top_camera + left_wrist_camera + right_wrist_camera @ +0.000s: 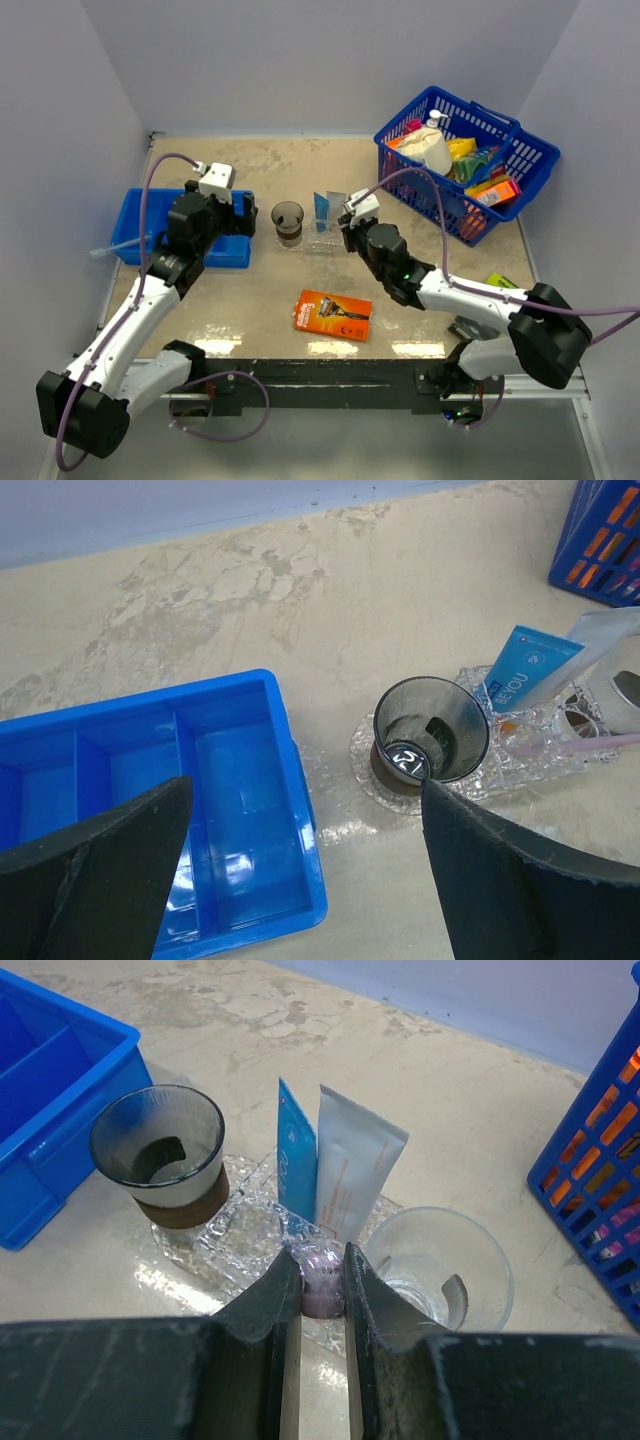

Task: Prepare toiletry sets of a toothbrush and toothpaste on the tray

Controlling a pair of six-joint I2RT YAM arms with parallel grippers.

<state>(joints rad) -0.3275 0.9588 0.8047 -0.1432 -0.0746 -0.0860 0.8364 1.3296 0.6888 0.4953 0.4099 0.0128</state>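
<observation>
Our right gripper (322, 1260) pinches the toothbrush (590, 742) level over the tray (225, 1250), tip toward the upright toothpaste (355, 1170), with cups (160, 1150) on either side. Our left gripper (305, 790) hangs spread over the bin (240, 810) edge.

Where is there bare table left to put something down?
Bare tabletop lies between the blue bin and the basket, behind the tray, and in front between tray and razor pack. The tray is crowded: cups, tubes, right fingers gripping a toothbrush.
</observation>
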